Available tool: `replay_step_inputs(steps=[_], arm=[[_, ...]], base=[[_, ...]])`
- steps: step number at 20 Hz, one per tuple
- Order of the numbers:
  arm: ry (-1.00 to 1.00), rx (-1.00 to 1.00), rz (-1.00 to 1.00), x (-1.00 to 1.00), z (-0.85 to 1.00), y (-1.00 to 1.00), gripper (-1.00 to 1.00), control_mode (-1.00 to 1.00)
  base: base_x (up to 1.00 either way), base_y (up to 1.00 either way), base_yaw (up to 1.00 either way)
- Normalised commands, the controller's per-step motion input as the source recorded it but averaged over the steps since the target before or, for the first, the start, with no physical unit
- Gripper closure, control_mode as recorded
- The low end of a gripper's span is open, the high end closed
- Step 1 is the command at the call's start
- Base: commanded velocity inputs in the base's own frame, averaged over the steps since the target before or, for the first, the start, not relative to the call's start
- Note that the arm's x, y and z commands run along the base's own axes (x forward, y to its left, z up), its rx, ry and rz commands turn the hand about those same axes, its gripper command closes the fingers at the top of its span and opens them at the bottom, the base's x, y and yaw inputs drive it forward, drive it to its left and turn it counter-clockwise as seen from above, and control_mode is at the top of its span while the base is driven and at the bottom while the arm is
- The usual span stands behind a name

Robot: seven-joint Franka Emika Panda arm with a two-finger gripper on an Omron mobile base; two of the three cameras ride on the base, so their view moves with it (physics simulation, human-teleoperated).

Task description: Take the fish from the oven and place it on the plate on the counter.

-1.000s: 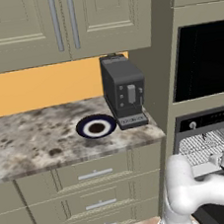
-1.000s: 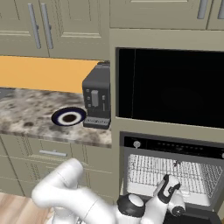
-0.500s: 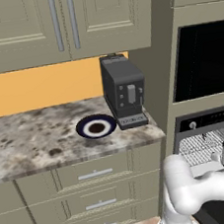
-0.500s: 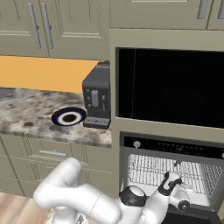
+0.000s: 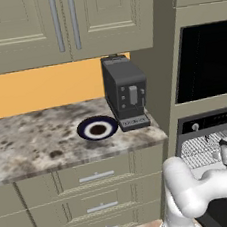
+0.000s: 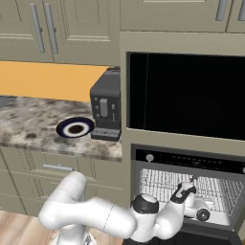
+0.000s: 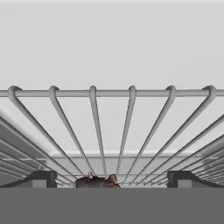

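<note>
You have the kitchen wall ahead: beige cabinets above, the granite counter (image 5: 48,143) on the left, and on the right the built-in oven (image 6: 189,189) under a tall black glass panel (image 6: 191,95). The oven cavity is open to you, its silver wire rack (image 7: 113,131) showing inside.

On the counter a black coffee machine (image 5: 125,91) stands at the right end, and the plate (image 5: 97,128) sits just left of it, bare and near the front half of the slab.

Your arm reaches low and right into the oven mouth. The gripper (image 7: 111,178) is level with the rack, its two dark tips set wide apart, with nothing between them yet.

The fish (image 7: 97,181) lies on the rack right between and just beyond those tips; you see just a sliver of dark reddish-brown body at the bottom of the hand view, so its full shape and which way it lies cannot be told.

Judge it as light, soft and likely slick, with a rounded back that may squirt out of a hard pinch. Take it across the thickest part of the body, not the tail or the fins, and close gently. Mind the rack wires below: a fingertip caught between them would stall the lift, so come in above the wires and raise it straight before you swing left to the plate.
</note>
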Motion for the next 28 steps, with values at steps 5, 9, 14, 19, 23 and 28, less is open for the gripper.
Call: replay_step_inputs(steps=[5,9,14,19,23,28], arm=[[-0.05,0.0,0.0,-0.06,-0.95,0.0,-1.0,-1.0],[-0.12,0.02,0.0,-0.42,-1.0,0.0,-1.0,-1.0],[-0.14,0.03,0.0,-0.55,-1.0,0.0,-1.0,-1.0],[-0.13,0.02,0.0,-0.39,-1.0,0.0,-1.0,-1.0],[-0.01,0.0,0.0,-0.6,-1.0,0.01,-1.0,-1.0],[0.0,0.0,0.01,-0.55,-1.0,0.04,-1.0,-1.0]], base=[[0.0,0.0,0.0],[0.0,0.0,0.0],[0.0,0.0,0.0],[0.0,0.0,0.0],[0.0,0.0,0.0],[0.0,0.0,0.0]])
